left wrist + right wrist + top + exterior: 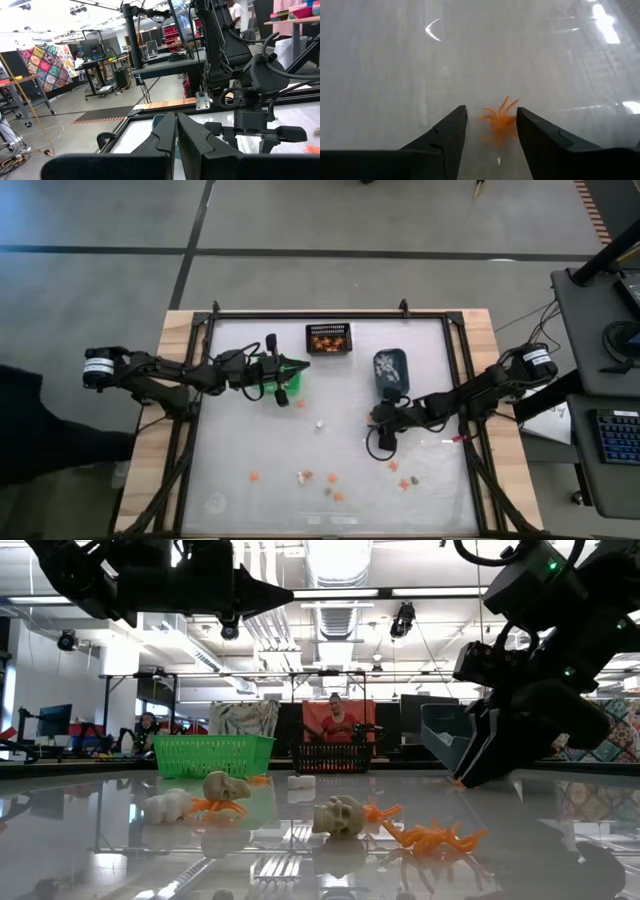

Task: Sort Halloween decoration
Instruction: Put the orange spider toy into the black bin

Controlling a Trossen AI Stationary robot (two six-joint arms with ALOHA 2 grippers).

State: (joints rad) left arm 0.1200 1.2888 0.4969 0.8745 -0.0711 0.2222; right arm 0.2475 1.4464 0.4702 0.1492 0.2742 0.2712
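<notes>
The Halloween decoration is a scatter of tiny orange, white and tan trinkets on the table's near half [332,478], seen as skulls [338,815] and orange spiders [430,837] in the low view. One orange spider [499,120] lies on the table between the open fingers of my right gripper [492,111], which slants down just in front of the blue-grey bin [390,370]; the fingers stand on either side of it. My left gripper [297,366] is shut, level, with nothing in it, above the green bin [285,383].
A black mesh bin [328,338] with orange pieces in it stands at the far middle. A single white trinket [320,423] lies mid-table. A dark frame [455,395] rims the table. Beyond the table, a person [338,720] is in the room.
</notes>
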